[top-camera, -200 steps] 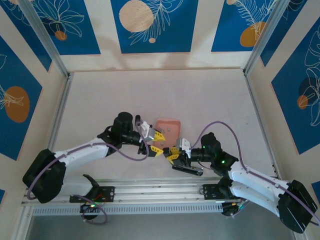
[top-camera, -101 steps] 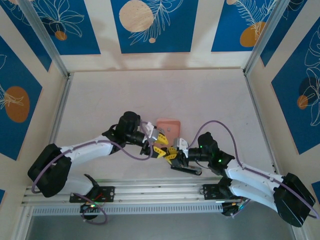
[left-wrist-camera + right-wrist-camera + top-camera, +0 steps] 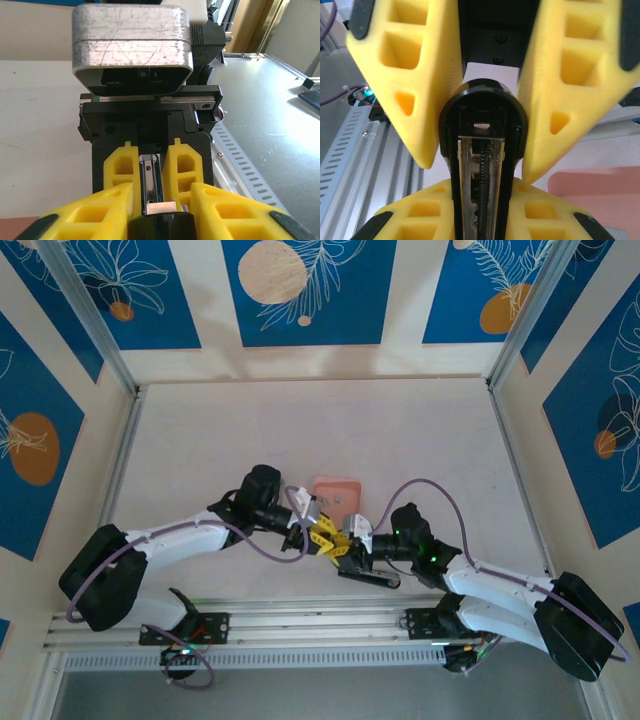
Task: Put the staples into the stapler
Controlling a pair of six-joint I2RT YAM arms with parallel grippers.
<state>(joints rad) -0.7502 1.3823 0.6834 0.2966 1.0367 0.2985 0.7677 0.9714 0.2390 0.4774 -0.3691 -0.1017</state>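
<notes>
The right gripper (image 3: 349, 544) is clamped narrow on the black stapler (image 3: 481, 165). The stapler's open magazine channel, with its coiled spring showing, runs back between this gripper's yellow fingers. The left gripper (image 3: 327, 537) faces it head-on, tips almost meeting the right one's. Its yellow fingers (image 3: 415, 75) stand close together and press on either side of the stapler's rounded front end. Just past both grippers, on the side away from the arm bases, the pink tray (image 3: 335, 485) lies on the table (image 3: 300, 430). A few small specks on the tray may be the staples (image 3: 341, 498), but they are too small to tell.
</notes>
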